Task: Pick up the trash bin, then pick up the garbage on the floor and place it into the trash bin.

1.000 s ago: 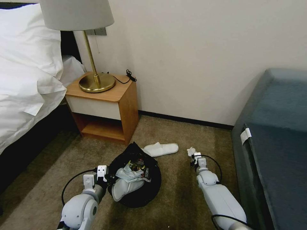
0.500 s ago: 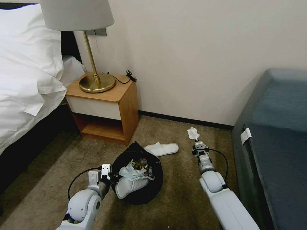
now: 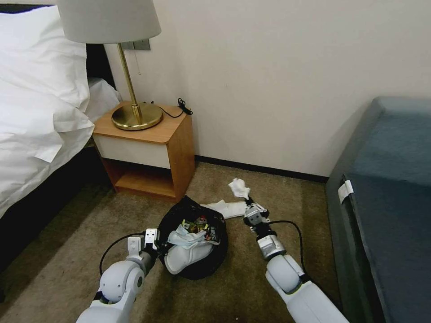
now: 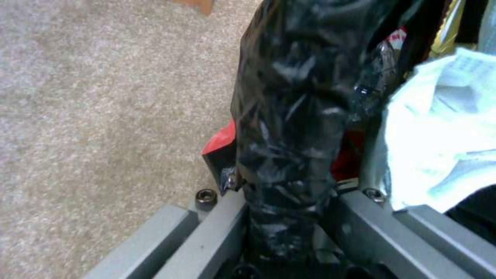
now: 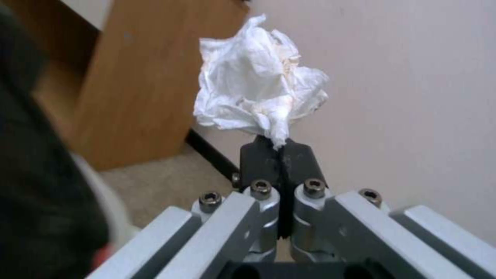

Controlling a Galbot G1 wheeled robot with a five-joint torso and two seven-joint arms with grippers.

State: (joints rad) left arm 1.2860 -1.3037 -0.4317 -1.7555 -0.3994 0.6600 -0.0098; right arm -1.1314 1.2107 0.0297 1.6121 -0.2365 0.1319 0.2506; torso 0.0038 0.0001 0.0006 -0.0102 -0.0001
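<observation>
Right pincer (image 3: 247, 204), clamped on crumpled tissue (image 3: 239, 187), now swung from open carpet toward trash bin (image 3: 194, 264); left pincer (image 3: 154, 244) grips bin's rim. Drop-off near.

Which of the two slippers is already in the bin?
The slipper at the bin's near rim, under tissues. The other slipper lies on the carpet behind the bin.

slipper (image 3: 226, 209): heel end hidden behind right tool (image 3: 247, 200) | slipper in trash bin (image 3: 187, 257): partly covered by tissues | left tool (image 4: 281, 186): fingertips hidden under the black bag (image 4: 289, 97) | bed (image 3: 36, 89): cut off by the frame's left edge
</observation>
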